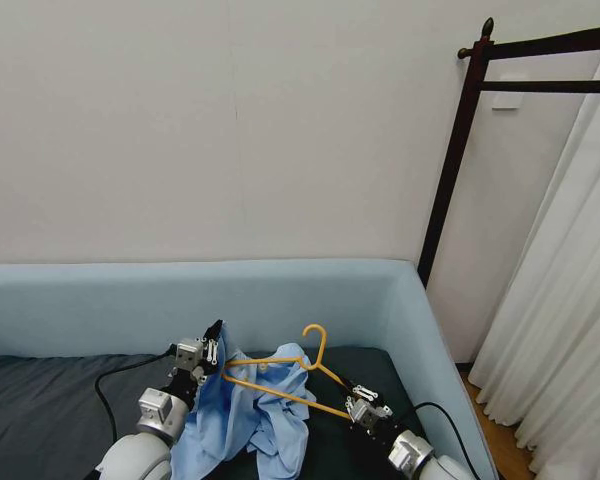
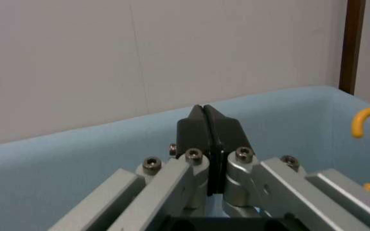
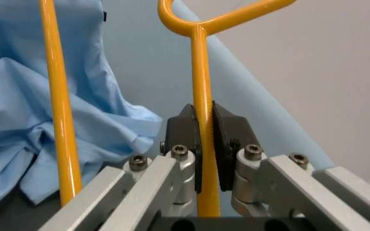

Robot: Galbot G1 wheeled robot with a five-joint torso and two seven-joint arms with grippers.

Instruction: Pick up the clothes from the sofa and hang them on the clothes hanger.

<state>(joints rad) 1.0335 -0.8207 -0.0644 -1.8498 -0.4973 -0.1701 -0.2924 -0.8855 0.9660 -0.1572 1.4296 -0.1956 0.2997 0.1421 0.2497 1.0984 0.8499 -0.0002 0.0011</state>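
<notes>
Orange wire is sitting clamped between the pads of my right gripper [image 3: 202, 113]. It is gripping the hanger [image 3: 201, 72] on the sloping arm near its outer end, jaws narrow, with the wire running straight out past the fingertips. The blue shirt [image 3: 18, 120] is draping beside and below this gripper, bunching down toward the sofa [image 1: 180, 300] seat. Across the hanger, my left gripper [image 1: 214, 345] is sitting at the far shoulder end, touching the shirt. Its pads [image 2: 190, 132] are pressing flat together, and I cannot tell whether any cloth is pinched between them.

I am judging this as the step of fitting the hanger into the shirt. The shirt is not yet on the hanger, and the rack [image 1: 460, 150] is standing above and to the right of the right gripper, well apart from both grippers. To do it well I am aiming to work the hanger into the shirt gently, so the hanger is not twisting in the right pads; a thin round wire is likely to roll in a flat pinch. The shirt is hanging lopsided, so I am wanting slow motion to stop it sliding away from the hanger. The hook is pointing up and away from the right gripper, so I am planning to clear the sofa back once the shirt is on, then bring the hook over the rail [image 1: 550, 87] from above.
</notes>
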